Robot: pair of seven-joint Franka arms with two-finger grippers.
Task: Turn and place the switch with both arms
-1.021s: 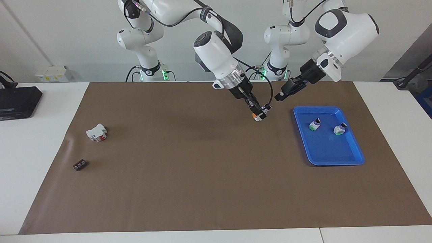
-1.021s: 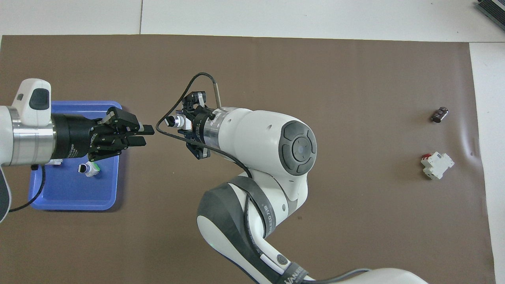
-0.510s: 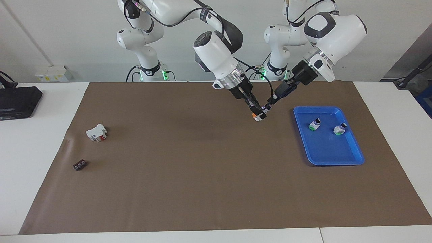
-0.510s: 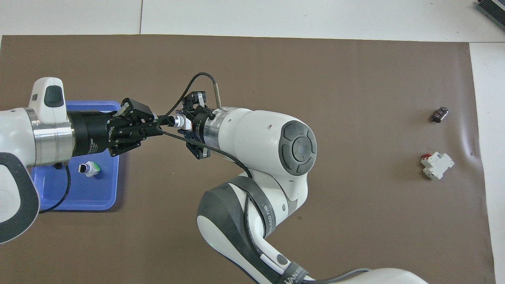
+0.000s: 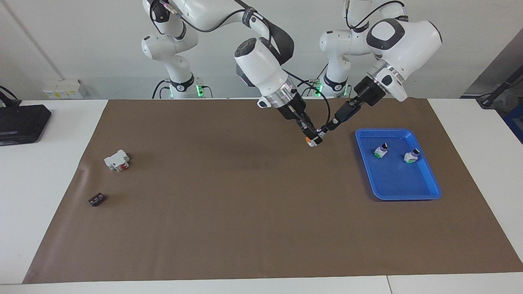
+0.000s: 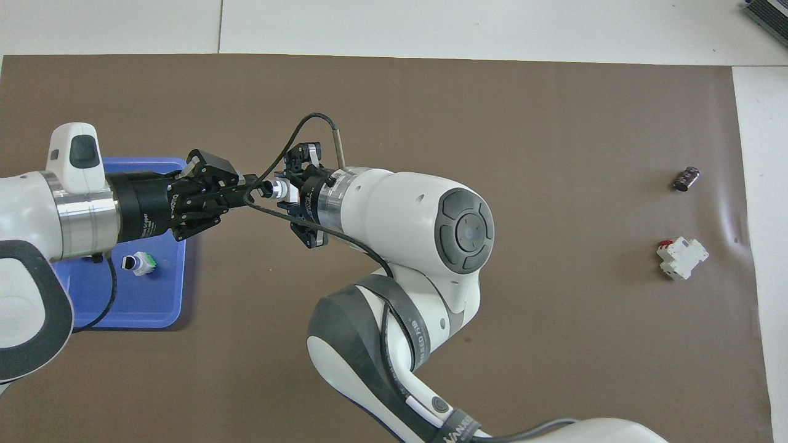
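The switch (image 5: 313,141), a small white block with an orange end and a black knob (image 6: 268,188), hangs in the air over the brown mat (image 5: 229,212), a little way from the blue tray toward the middle of the table. My right gripper (image 5: 312,137) is shut on its white body, reaching down at a slant. My left gripper (image 5: 327,129) comes in from the tray's end, and its fingertips (image 6: 251,182) are still part open around the knob end. In the overhead view the right wrist hides most of the right gripper (image 6: 288,191).
The blue tray (image 5: 408,185) holds two white switches with green ends (image 5: 380,151) (image 5: 411,156). Toward the right arm's end of the mat lie a bigger white block with a red part (image 5: 117,160) and a small dark part (image 5: 97,199). A black device (image 5: 20,122) sits off the mat.
My left gripper swung from beside the tray to the switch and is still part open around its knob end. The right gripper and the switch stayed where they were.
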